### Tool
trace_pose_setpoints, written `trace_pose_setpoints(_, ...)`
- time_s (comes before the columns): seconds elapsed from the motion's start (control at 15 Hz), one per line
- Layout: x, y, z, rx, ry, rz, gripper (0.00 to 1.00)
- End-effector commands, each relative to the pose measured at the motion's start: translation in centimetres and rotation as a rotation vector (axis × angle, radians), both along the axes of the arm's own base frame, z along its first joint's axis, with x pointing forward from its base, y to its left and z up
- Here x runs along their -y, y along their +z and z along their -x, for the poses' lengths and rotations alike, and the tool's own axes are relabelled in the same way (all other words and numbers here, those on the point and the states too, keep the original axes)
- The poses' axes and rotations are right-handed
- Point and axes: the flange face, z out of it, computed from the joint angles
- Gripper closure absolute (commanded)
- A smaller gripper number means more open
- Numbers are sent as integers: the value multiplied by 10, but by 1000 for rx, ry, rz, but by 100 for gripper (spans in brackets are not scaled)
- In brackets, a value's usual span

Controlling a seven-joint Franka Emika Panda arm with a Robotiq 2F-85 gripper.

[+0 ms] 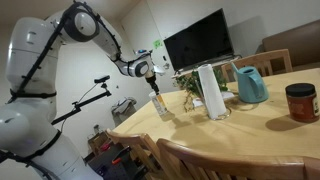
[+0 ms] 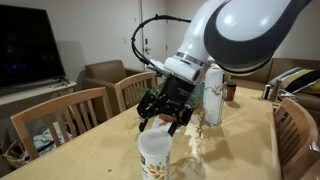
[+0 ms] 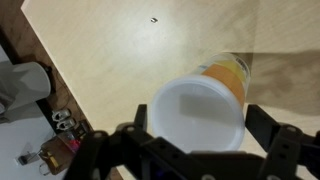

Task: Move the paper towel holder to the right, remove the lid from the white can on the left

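Note:
The white can (image 1: 160,106) stands near the table's edge, tall, with a yellowish-orange mark on its side (image 3: 232,71). Its light round lid (image 3: 196,116) sits on top. My gripper (image 1: 150,73) hovers just above the can, open, with a finger on either side of the lid in the wrist view (image 3: 200,122) and touching nothing. In an exterior view the gripper (image 2: 165,112) hangs over the can (image 2: 154,160). The paper towel holder (image 1: 210,91) stands upright further along the table, apart from the gripper; it also shows behind the arm (image 2: 213,88).
A teal watering can (image 1: 251,85) and a dark red jar (image 1: 300,102) stand beyond the roll. A small plant (image 1: 189,86) is beside the roll. Wooden chairs (image 2: 70,112) ring the table. The table edge (image 3: 60,95) is close to the can.

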Motion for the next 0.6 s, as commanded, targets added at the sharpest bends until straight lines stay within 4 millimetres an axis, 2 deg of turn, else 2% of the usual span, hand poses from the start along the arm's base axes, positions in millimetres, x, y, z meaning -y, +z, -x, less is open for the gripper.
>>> trace_pose_setpoints(0.0,-1,5,-1,16,14,-2,0)
trace_pose_setpoints(0.53,1,-1,-4,8,12,-4,0)
